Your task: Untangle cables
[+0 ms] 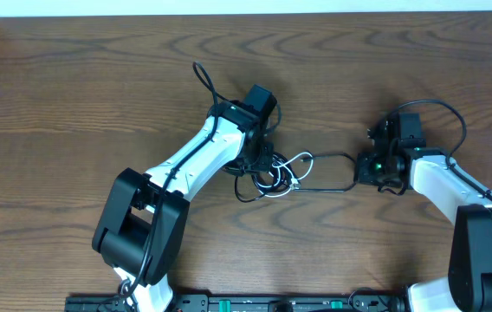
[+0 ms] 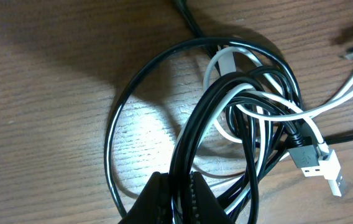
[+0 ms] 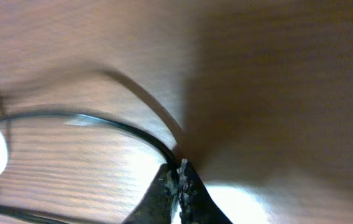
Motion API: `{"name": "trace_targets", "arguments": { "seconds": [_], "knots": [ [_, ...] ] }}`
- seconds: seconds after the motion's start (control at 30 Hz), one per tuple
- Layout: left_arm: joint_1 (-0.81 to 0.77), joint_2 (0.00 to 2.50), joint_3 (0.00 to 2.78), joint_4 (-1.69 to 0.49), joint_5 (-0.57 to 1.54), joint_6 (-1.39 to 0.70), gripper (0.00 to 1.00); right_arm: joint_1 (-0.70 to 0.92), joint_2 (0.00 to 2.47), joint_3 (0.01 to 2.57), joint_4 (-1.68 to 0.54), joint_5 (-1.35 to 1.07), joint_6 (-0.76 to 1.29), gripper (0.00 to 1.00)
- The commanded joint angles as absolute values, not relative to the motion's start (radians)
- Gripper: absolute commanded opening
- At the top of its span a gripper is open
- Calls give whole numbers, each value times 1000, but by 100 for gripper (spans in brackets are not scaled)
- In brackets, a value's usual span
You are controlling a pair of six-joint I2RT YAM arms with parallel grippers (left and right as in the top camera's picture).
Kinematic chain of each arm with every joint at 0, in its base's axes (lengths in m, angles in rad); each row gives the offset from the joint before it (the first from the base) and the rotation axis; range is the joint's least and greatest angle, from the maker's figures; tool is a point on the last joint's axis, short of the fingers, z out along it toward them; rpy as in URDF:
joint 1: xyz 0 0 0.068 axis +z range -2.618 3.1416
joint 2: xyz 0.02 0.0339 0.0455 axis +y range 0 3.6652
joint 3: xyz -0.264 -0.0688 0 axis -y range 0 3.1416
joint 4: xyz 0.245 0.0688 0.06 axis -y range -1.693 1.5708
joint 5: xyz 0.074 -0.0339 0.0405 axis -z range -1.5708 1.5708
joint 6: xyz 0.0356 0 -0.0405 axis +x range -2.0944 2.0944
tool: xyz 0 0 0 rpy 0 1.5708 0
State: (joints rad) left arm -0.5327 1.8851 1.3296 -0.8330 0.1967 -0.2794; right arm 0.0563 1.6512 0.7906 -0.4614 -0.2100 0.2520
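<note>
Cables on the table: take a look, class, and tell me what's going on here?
Two robot arms are working on a knot of two cords on the wooden table. The left gripper has its jaws closed on strands of the black cable at the tangle. The right gripper has its jaws closed on a loop of the same black cable, drawn out to the side. The white cable is wound through the black loops, so they are not yet separated.

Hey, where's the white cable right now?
The white cable lies near the middle of the overhead view, tangled through the black cable coils at the left gripper, left of the right gripper.
</note>
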Motion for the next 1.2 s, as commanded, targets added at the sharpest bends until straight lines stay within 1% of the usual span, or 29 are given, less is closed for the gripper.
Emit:
{"name": "trace_targets", "arguments": {
  "seconds": [0.0,0.13,0.2,0.33,0.4,0.43,0.5,0.57,0.6,0.7,0.8,0.97,1.07,1.13,1.17],
  "knots": [
    [-529,1889,1320,-841,183,-262,7,46,1674,765,-545,84,424,13],
    [-529,1881,1320,-841,184,-257,8,46,1674,765,-588,182,498,22],
    [-529,1876,1320,-841,203,-240,8,46,1674,765,-565,167,501,29],
    [-529,1858,1320,-840,228,-221,8,47,1674,765,-506,97,493,38],
    [-529,1842,1320,-839,228,-216,7,47,1674,765,-455,-1,426,40],
    [-529,1825,1320,-836,228,-210,8,47,1674,766,-405,-124,347,40],
    [-529,1805,1320,-834,232,-210,7,47,1674,766,-349,-273,272,42],
    [-529,1787,1320,-832,263,-194,8,47,1673,766,-310,-357,256,47],
    [-529,1768,1320,-828,335,-152,7,47,1673,766,-279,-408,256,49],
    [-529,1746,1320,-827,458,-81,8,49,1673,766,-237,-483,255,50],
    [-529,1740,1320,-826,487,-71,8,59,1673,766,-200,-596,223,51],
    [-529,1740,1320,-814,486,-71,8,104,1673,766,-155,-921,78,55],
    [-529,1740,1320,-803,486,-71,7,131,1673,766,-157,-1000,45,62],
    [-529,1740,1320,-799,482,-71,8,149,1673,766,-156,-1017,42,63],
    [-529,1740,1320,-799,476,-71,7,157,1673,766,-157,-1016,43,61]
  ]
}}
